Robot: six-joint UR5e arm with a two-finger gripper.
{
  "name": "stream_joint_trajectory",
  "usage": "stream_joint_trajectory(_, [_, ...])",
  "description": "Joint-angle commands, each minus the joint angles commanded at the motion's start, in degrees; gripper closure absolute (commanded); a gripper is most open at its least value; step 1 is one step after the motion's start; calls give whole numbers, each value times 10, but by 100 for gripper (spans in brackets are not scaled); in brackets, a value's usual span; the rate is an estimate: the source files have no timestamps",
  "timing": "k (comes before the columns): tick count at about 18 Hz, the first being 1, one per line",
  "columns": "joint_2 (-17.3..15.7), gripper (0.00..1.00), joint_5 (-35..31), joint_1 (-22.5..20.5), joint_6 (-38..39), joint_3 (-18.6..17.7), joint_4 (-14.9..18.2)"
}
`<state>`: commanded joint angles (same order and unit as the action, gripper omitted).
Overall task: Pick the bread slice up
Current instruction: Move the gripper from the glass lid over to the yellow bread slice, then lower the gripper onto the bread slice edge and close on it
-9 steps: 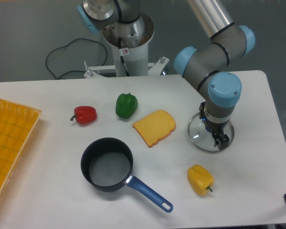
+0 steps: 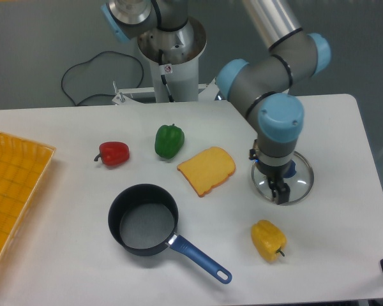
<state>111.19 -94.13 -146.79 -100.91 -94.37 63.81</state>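
Three toy peppers: one red [image 2: 113, 153], one green [image 2: 169, 141], one yellow [image 2: 268, 240]. One flat orange-crusted bread slice [image 2: 207, 170], one dark blue-handled pot [image 2: 143, 220], one round glass lid [image 2: 300, 185], one yellow tray [image 2: 13, 191].

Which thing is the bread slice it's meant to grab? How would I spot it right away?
Start at the dark pot with the blue handle near the front of the table. Just behind and right of it lies the bread slice, left of the glass lid. It is the only flat piece: yellow-orange with a darker crust, unlike the chunky yellow pepper.
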Motion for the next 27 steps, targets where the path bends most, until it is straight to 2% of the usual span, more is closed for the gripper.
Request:
stream_joint_trajectory(6, [-19,0,11,38,45,-55,-5])
stream_joint_trajectory(8, [-17,0,11,47,45,-67,-40])
stream_joint_trajectory(12, [-21,0,12,51,38,-97,-59])
stream_joint_trajectory(15, [-24,0,14,56,36,-118,-108])
stream_joint_trajectory(19, [-23,0,23,55,28,-139,-133])
stream_joint_trajectory(21, [-25,0,23,53,4,-166,-178])
stream_joint_trajectory(27, [-28,0,24,51,-15,-187,-187])
